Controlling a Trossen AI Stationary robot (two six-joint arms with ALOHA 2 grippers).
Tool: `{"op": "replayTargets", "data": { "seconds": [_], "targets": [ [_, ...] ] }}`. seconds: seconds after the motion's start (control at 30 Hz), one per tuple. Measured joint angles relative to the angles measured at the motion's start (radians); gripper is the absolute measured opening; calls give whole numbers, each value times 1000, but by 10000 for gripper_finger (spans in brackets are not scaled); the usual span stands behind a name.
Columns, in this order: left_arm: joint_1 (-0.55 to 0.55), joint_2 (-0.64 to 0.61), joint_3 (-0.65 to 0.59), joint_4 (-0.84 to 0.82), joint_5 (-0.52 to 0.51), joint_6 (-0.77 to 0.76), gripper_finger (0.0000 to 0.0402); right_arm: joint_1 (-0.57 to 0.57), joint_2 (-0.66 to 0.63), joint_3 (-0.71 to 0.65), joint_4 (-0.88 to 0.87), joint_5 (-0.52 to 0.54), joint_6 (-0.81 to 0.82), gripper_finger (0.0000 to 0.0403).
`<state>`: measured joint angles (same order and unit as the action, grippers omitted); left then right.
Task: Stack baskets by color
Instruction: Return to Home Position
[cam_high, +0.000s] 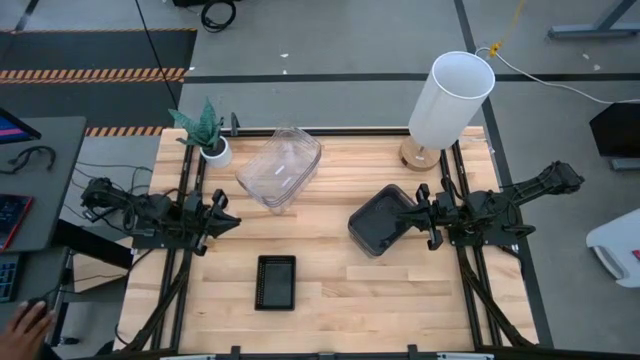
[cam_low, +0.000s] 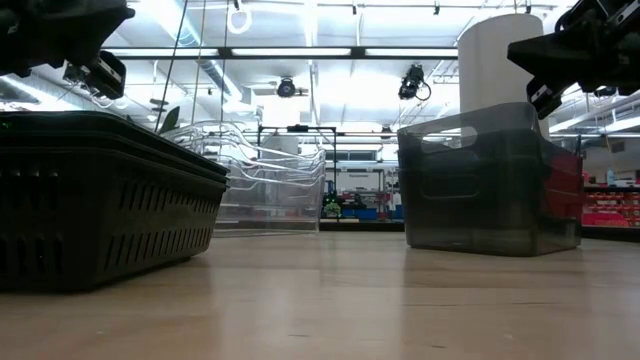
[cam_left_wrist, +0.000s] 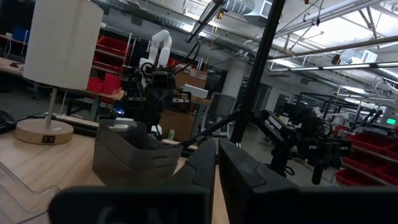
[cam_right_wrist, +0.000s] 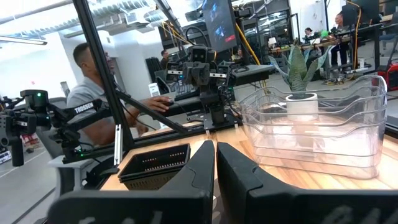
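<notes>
A nested stack of clear baskets (cam_high: 280, 168) rests on its base at the far middle of the table. A nested stack of smoky dark grey baskets (cam_high: 380, 220) stands right of centre. A flat black mesh tray (cam_high: 275, 282) lies nearer the front edge. My left gripper (cam_high: 228, 216) hovers shut at the table's left side, pointing toward the middle. My right gripper (cam_high: 418, 216) hovers shut over the grey stack's right side and holds nothing. In the wrist views both pairs of fingers stand together, the left (cam_left_wrist: 216, 168) and the right (cam_right_wrist: 215, 162).
A tall white lamp (cam_high: 450, 100) stands at the far right corner and a small potted plant (cam_high: 208, 138) at the far left. Bare wood lies between the three stacks. A person's hand (cam_high: 30, 325) shows left of the table, by a desk.
</notes>
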<state>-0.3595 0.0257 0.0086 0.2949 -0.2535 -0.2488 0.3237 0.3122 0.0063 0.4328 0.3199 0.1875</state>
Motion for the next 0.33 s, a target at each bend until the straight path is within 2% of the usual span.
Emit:
{"op": "replayTargets", "data": {
  "seconds": [0.33],
  "targets": [
    [0, 0, 0, 0, 0, 0, 35, 0, 0, 0, 0, 0, 0, 23]
  ]
}}
